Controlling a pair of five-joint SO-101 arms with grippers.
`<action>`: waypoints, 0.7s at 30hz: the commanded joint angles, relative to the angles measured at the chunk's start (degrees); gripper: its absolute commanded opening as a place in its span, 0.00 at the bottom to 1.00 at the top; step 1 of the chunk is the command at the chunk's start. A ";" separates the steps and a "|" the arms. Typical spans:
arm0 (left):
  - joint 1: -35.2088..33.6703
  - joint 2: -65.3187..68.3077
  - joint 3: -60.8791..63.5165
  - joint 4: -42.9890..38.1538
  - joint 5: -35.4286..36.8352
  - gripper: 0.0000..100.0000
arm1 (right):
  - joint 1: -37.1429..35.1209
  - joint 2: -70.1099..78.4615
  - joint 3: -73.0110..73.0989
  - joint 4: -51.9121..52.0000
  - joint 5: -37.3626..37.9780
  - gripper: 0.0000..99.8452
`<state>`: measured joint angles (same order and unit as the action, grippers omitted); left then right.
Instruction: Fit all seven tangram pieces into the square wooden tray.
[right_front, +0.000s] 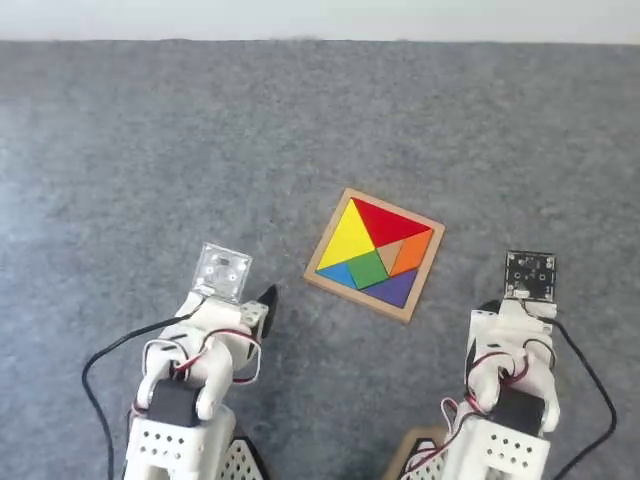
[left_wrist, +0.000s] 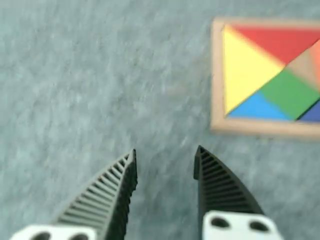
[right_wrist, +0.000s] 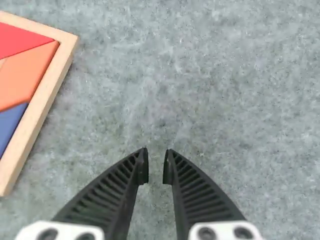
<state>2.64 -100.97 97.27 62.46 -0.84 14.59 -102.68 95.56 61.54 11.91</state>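
Note:
The square wooden tray (right_front: 356, 297) lies turned like a diamond at mid-table. It holds the yellow (right_front: 348, 240), red (right_front: 390, 220), green (right_front: 368, 268), orange (right_front: 412, 252), blue (right_front: 338, 272), purple (right_front: 396, 287) and tan (right_front: 390, 252) pieces, which lie flat and cover its floor. My left gripper (left_wrist: 165, 155) hovers open over bare carpet just short of the tray's rim (left_wrist: 260, 126), with nothing between its fingers. My right gripper (right_wrist: 155, 160) is shut and empty above the carpet, beside the tray's edge (right_wrist: 40, 105).
Grey carpet (right_front: 150, 150) covers the table all around the tray. Both arm bases stand at the near edge, the left arm (right_front: 200, 350) and the right arm (right_front: 515, 350). A pale wall strip runs along the far edge.

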 joint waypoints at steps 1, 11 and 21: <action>-4.66 -1.67 -0.75 7.47 0.35 0.18 | -0.04 -0.75 0.88 0.75 0.70 0.06; -8.97 -1.85 -0.75 9.14 0.44 0.18 | -0.31 -0.66 0.88 0.66 0.70 0.06; -8.97 -1.85 -0.75 9.14 0.44 0.18 | -0.40 -0.04 0.88 -0.66 0.70 0.06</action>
<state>-5.89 -102.11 97.19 71.43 -0.84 14.59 -102.68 95.56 61.98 11.91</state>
